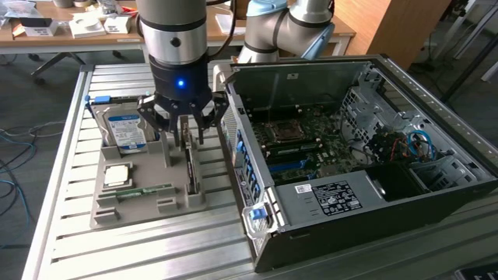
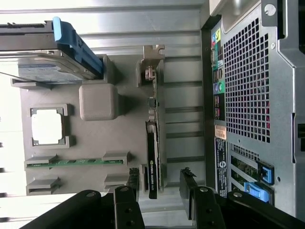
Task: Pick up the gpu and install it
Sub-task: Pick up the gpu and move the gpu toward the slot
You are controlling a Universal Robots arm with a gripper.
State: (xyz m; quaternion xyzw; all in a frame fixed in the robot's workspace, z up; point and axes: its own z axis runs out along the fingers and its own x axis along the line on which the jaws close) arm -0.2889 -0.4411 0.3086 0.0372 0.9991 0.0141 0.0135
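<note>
Grey tray (image 1: 136,216) on slatted worktop (image 1: 155,251), beside open PC case (image 1: 311,239). gpu (image 1: 190,166) stands on edge in tray slot, case side. End effector (image 1: 190,139) directly above it, fingers spread either side, gripping nothing.

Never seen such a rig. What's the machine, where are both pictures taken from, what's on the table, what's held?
The machine is a robot arm ending in a gripper, a two-fingered claw. One picture comes from a camera off the arm, the other from a camera on its wrist, looking past the fingers. On the slatted metal table sits a grey tray with a hard drive, a processor chip, a memory stick and the gpu, a dark card standing on edge. An open computer case stands beside the tray. The gripper is open, its fingers either side of the gpu, holding nothing.
</note>
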